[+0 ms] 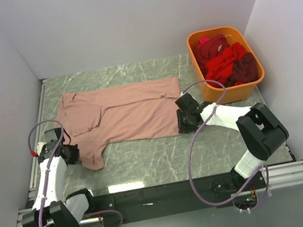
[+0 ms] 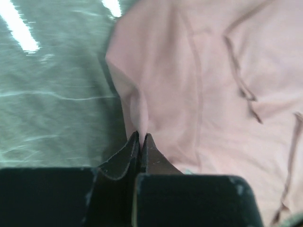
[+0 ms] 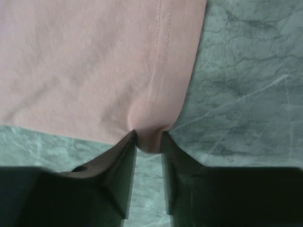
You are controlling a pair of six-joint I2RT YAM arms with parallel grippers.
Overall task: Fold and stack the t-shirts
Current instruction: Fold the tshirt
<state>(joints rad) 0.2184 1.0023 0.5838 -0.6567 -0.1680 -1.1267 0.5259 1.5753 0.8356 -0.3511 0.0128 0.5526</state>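
The large salmon-pink t-shirt (image 1: 128, 111) lies across the table with its far side and far sleeve folded in over the body, neck end to the left. My left gripper (image 1: 71, 154) is at its near-left sleeve, shut on a fold of the pink cloth (image 2: 203, 85), jaws pressed together (image 2: 141, 135). My right gripper (image 1: 183, 122) is at the shirt's near-right hem corner; its jaws (image 3: 148, 137) pinch a bunched bit of the hem (image 3: 85, 61) with a narrow gap between them. A bright red shirt (image 1: 224, 63), dark maroon shirts (image 1: 244, 67) and a magenta one (image 1: 204, 40) lie crumpled in the basket.
The orange plastic basket (image 1: 213, 31) stands at the back right corner. White walls close in the table on the left, back and right. Bare marble tabletop (image 1: 165, 158) lies between the shirt and the arm bases.
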